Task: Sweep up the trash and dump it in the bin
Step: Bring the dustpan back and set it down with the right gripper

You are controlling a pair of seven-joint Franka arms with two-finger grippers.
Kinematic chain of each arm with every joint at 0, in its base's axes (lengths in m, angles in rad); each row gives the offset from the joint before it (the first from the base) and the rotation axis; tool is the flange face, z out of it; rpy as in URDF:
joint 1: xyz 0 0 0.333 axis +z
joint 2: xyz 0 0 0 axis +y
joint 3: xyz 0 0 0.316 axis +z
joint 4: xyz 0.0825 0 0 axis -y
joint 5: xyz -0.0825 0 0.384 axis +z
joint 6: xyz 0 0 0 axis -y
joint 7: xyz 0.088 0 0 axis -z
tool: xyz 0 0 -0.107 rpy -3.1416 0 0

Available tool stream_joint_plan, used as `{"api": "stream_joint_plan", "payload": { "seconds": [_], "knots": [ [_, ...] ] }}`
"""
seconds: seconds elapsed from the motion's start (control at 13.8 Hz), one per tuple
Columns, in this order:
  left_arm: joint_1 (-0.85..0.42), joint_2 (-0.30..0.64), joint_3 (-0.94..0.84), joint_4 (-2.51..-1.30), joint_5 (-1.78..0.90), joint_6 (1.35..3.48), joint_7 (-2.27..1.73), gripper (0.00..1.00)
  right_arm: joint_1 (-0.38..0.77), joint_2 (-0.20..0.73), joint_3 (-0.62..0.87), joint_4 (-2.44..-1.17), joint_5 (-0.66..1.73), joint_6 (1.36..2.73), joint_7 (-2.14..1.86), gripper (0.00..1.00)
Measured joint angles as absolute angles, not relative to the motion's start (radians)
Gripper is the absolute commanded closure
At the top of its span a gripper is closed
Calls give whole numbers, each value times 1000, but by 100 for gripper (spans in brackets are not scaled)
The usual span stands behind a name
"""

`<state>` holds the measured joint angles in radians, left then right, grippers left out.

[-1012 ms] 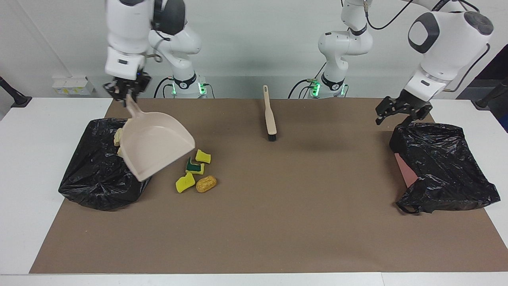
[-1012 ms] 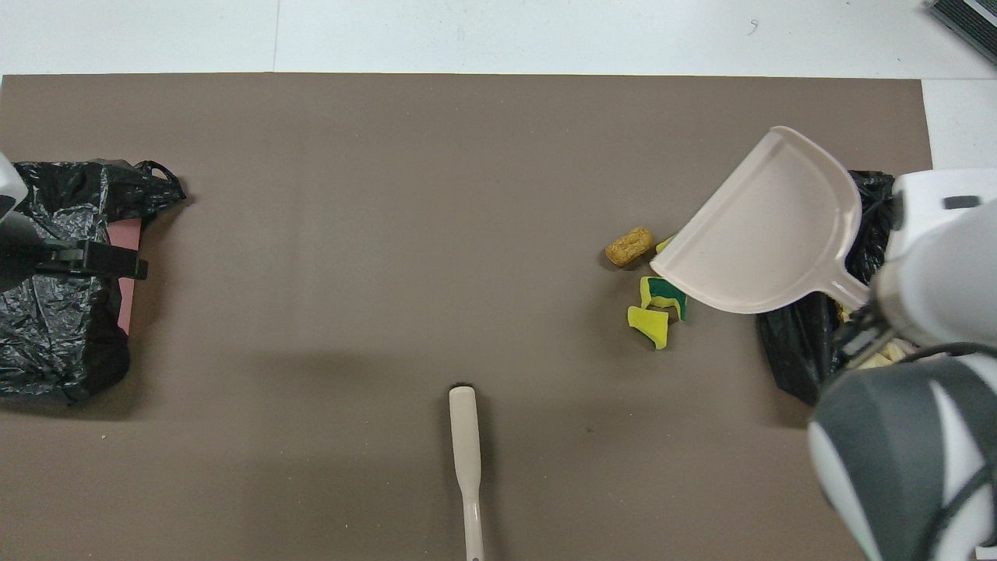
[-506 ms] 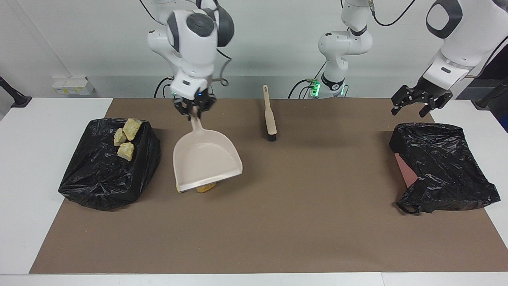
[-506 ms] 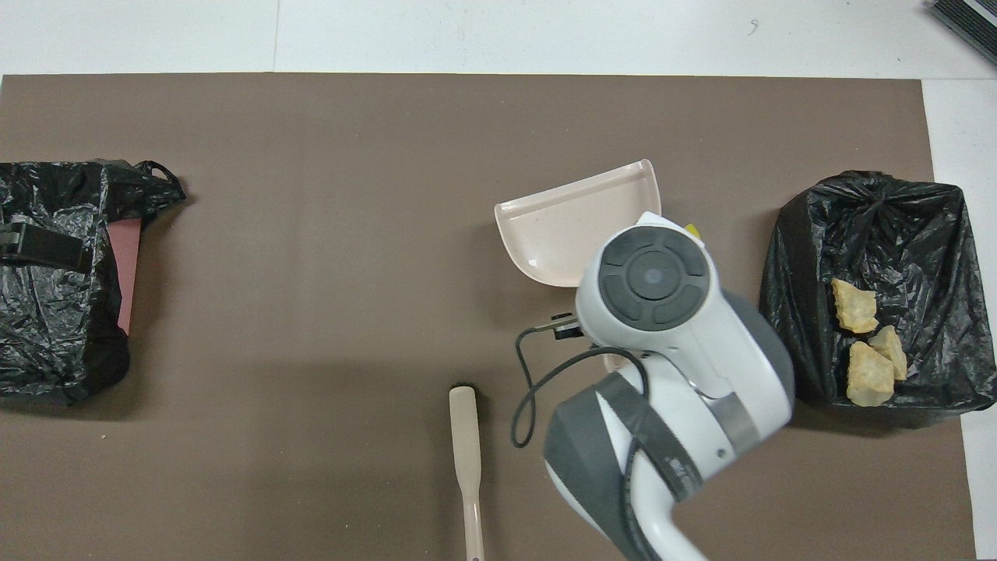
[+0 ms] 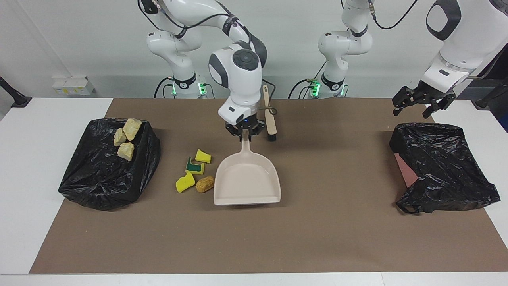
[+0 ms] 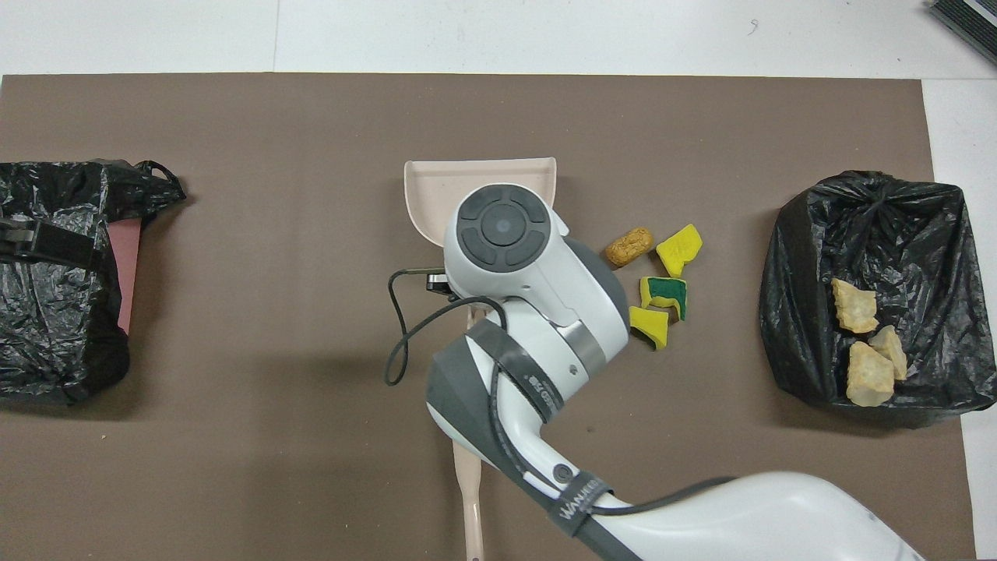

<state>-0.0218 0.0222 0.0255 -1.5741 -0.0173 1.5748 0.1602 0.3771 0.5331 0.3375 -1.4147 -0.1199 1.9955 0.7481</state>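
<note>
Your right gripper (image 5: pixel 245 134), clamped on the dustpan (image 5: pixel 247 182) handle, has carried it from the bag (image 5: pixel 107 167) holding three pastries (image 5: pixel 126 139) to the brown mat (image 5: pixel 317 230), beside the sponges (image 5: pixel 194 167) and roll (image 5: pixel 204 184); the left gripper (image 5: pixel 420 101) hovers, spread, over another bag (image 5: pixel 444 167).

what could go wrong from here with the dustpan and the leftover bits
The right claw holds the dustpan by its handle, and its side sits near the bread roll; shifting it might knock the roll and sponge pieces away rather than scoop them. The brush lies close by the arm, which might bump it.
</note>
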Motion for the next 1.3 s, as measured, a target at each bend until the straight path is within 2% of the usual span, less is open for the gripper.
{"api": "stream_joint_plan", "payload": {
  "seconds": [0.14, 0.29, 0.43, 0.51, 0.58, 0.65, 0.94, 1.08, 1.3],
  "knots": [
    [-22, 23, 25, -1574, -17, 1575, 161, 0, 402, 605, 334, -1355, -133, 2031, 750, 100],
    [-23, 23, 23, -1575, -17, 1574, 162, 0, 403, 639, 332, -1338, -145, 2054, 750, 88],
    [-29, 23, 18, -1576, -17, 1574, 163, 0, 402, 657, 329, -1337, -164, 2086, 750, 64],
    [-33, 23, 18, -1578, -17, 1574, 163, 0, 399, 661, 329, -1337, -175, 2092, 750, 47],
    [-35, 23, 17, -1580, -17, 1574, 163, 0, 398, 662, 329, -1338, -185, 2092, 750, 27],
    [-35, 22, 17, -1582, -17, 1574, 163, 0, 399, 663, 329, -1341, -190, 2092, 750, 0],
    [-39, 23, 15, -1597, -17, 1583, 163, 0, 403, 636, 331, -1369, -197, 2076, 749, 0],
    [-53, 24, 14, -1612, -17, 1612, 162, 0, 403, 565, 333, -1434, -197, 2058, 749, 0],
    [-83, 33, 14, -1648, -19, 1680, 161, 0, 405, 413, 342, -1600, -167, 2046, 748, 0]
  ]
}}
